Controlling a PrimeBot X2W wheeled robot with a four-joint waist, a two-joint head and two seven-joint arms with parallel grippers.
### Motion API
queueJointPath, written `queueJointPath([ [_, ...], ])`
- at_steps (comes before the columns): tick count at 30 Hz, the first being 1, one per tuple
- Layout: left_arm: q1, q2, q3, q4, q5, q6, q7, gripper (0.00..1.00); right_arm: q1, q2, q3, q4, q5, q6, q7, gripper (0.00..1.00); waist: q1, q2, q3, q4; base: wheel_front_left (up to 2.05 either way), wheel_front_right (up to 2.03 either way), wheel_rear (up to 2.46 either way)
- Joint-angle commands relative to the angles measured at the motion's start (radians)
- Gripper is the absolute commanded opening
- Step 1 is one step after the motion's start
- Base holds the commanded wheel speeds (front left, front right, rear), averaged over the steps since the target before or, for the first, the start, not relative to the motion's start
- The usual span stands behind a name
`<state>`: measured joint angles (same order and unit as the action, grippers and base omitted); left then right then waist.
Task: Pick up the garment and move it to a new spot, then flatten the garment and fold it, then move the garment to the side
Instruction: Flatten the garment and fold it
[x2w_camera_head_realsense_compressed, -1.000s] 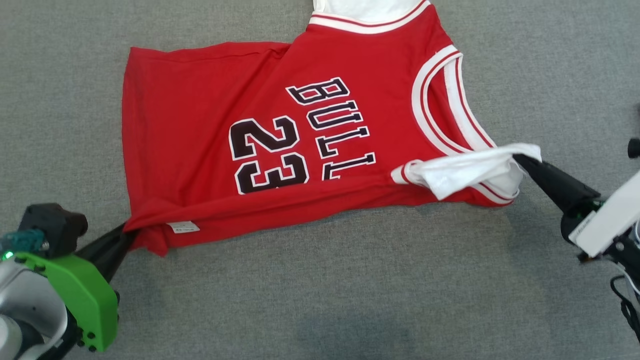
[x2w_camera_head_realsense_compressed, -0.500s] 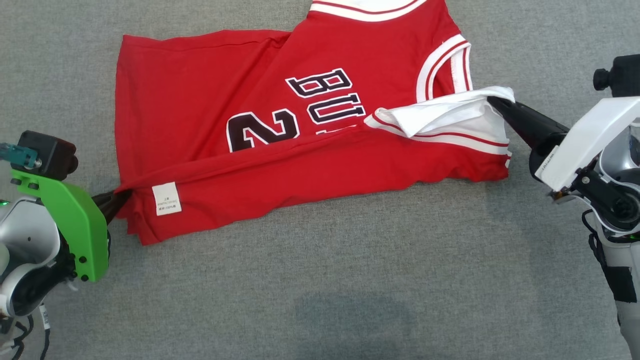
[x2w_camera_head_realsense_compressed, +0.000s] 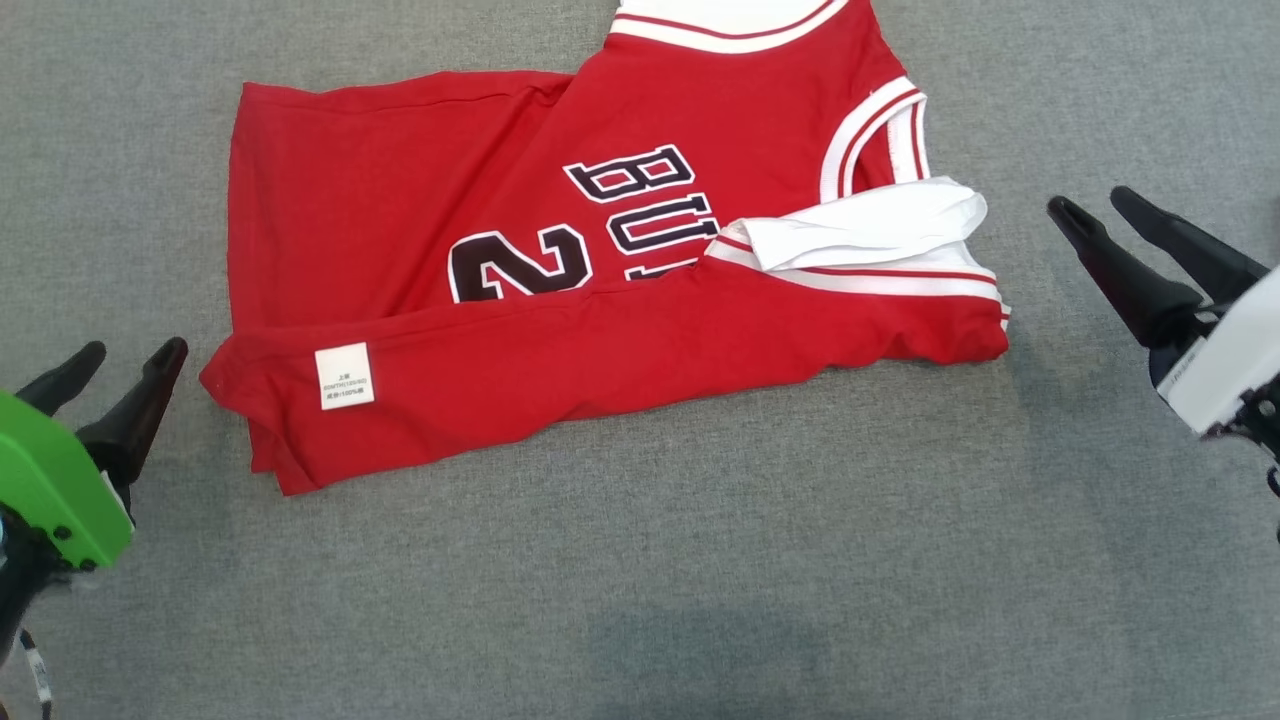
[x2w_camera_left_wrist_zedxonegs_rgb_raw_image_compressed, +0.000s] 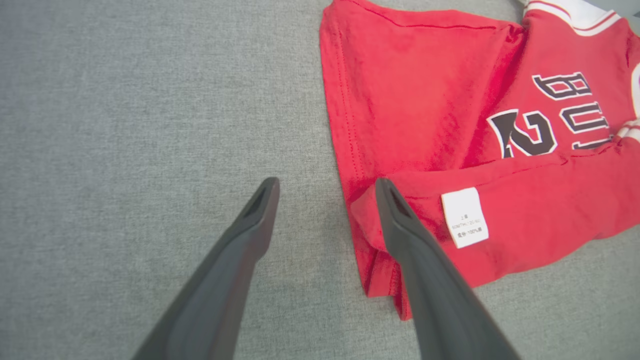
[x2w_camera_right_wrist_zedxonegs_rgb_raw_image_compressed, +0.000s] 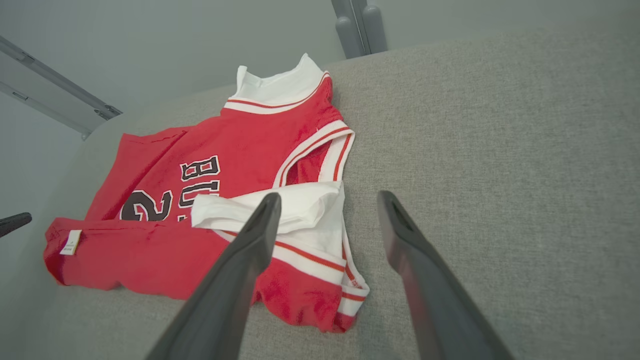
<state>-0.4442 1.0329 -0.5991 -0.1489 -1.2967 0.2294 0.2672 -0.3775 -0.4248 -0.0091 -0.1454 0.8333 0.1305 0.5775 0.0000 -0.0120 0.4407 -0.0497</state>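
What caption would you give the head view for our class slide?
Open left gripper and right gripper flank a red jersey, near edge folded over, on grey fabric.

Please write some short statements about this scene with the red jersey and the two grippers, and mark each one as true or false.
1. The left gripper is open and holds nothing. True.
2. The right gripper is shut on the jersey. False: it is open and apart from it, off to the side.
3. The jersey's near edge is folded over and covers the lower part of the number. True.
4. The white label is hidden under the fabric. False: the label lies face up on the folded band.
5. The jersey lies on a wooden table. False: it lies on a grey fabric surface.
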Motion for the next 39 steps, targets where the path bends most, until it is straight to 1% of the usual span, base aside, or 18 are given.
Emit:
queueJointPath([
  [1, 0.032, 0.006, 0.008, -0.017, -0.004, 0.014, -0.026, 1.0, 0.029, -0.007, -0.003, -0.016, -0.013, 0.0, -0.008, 1.0, 0.0, 0.012, 0.004, 0.003, 0.0, 0.0, 0.0],
  [2, 0.076, -0.001, 0.026, -0.049, -0.022, 0.039, -0.071, 1.0, 0.057, -0.02, -0.009, -0.038, -0.019, 0.0, -0.005, 1.0, 0.0, 0.012, 0.006, 0.005, 0.0, 0.0, 0.0],
  [4, 0.163, -0.032, 0.048, -0.109, -0.06, 0.084, -0.151, 1.0, 0.114, -0.052, -0.007, -0.075, -0.04, 0.0, 0.008, 1.0, 0.0, 0.012, 0.014, 0.009, 0.0, 0.0, 0.0],
  [6, 0.232, -0.06, 0.06, -0.145, -0.072, 0.138, -0.214, 1.0, 0.167, -0.064, -0.002, -0.087, -0.045, 0.0, 0.029, 1.0, 0.0, 0.012, 0.023, 0.017, 0.0, 0.0, 0.0],
  [7, 0.271, -0.097, 0.04, -0.174, -0.065, 0.172, -0.246, 1.0, 0.198, -0.08, 0.0, -0.094, -0.061, 0.0, 0.046, 1.0, 0.0, 0.012, 0.029, 0.029, 0.0, 0.0, 0.0],
  [8, 0.282, -0.115, 0.03, -0.177, -0.067, 0.179, -0.251, 1.0, 0.207, -0.085, 0.0, -0.092, -0.069, 0.0, 0.055, 1.0, 0.0, 0.012, 0.032, 0.036, 0.0, 0.0, 0.0],
  [11, 0.271, -0.137, -0.004, -0.163, -0.053, 0.203, -0.227, 1.0, 0.204, -0.081, 0.013, -0.086, -0.091, 0.0, 0.084, 1.0, 0.0, 0.012, 0.04, 0.055, 0.0, 0.0, 0.0],
  [14, 0.22, -0.156, -0.044, -0.152, -0.032, 0.212, -0.175, 1.0, 0.18, -0.071, 0.022, -0.072, -0.105, 0.0, 0.11, 1.0, 0.0, 0.012, 0.042, 0.078, 0.0, 0.0, 0.0],
  [19, 0.148, -0.182, -0.09, -0.119, -0.014, 0.208, -0.104, 1.0, 0.162, -0.061, 0.055, -0.053, -0.123, 0.0, 0.156, 1.0, 0.0, 0.012, 0.045, 0.096, 0.0, 0.0, 0.0],
  [24, 0.099, -0.191, -0.118, -0.089, 0.021, 0.229, -0.064, 1.0, 0.159, -0.066, 0.063, -0.057, -0.129, 0.0, 0.199, 1.0, 0.0, 0.012, 0.044, 0.097, 0.0, 0.0, 0.0],
  [27, 0.072, -0.168, -0.133, -0.099, 0.057, 0.251, -0.051, 1.0, 0.166, -0.068, 0.055, -0.066, -0.135, 0.0, 0.218, 1.0, 0.0, 0.012, 0.038, 0.096, 0.0, 0.0, 0.0],
  [31, 0.064, -0.164, -0.146, -0.13, 0.072, 0.268, -0.03, 1.0, 0.171, -0.07, 0.053, -0.075, -0.145, 0.0, 0.235, 1.0, 0.0, 0.012, 0.031, 0.093, 0.0, 0.0, 0.0],
  [33, 0.058, -0.147, -0.156, -0.149, 0.088, 0.277, -0.017, 1.0, 0.174, -0.07, 0.05, -0.081, -0.149, 0.0, 0.244, 1.0, 0.0, 0.012, 0.029, 0.09, 0.0, 0.0, 0.0],
  [36, 0.051, -0.155, -0.159, -0.176, 0.085, 0.288, -0.007, 1.0, 0.176, -0.075, 0.049, -0.087, -0.158, 0.0, 0.256, 1.0, 0.0, 0.012, 0.031, 0.09, 0.0, 0.0, 0.0],
  [39, 0.04, -0.167, -0.162, -0.163, 0.083, 0.296, 0.0, 1.0, 0.164, -0.067, 0.053, -0.091, -0.164, 0.0, 0.259, 1.0, 0.0, 0.012, 0.046, 0.087, 0.0, 0.0, 0.0],
])
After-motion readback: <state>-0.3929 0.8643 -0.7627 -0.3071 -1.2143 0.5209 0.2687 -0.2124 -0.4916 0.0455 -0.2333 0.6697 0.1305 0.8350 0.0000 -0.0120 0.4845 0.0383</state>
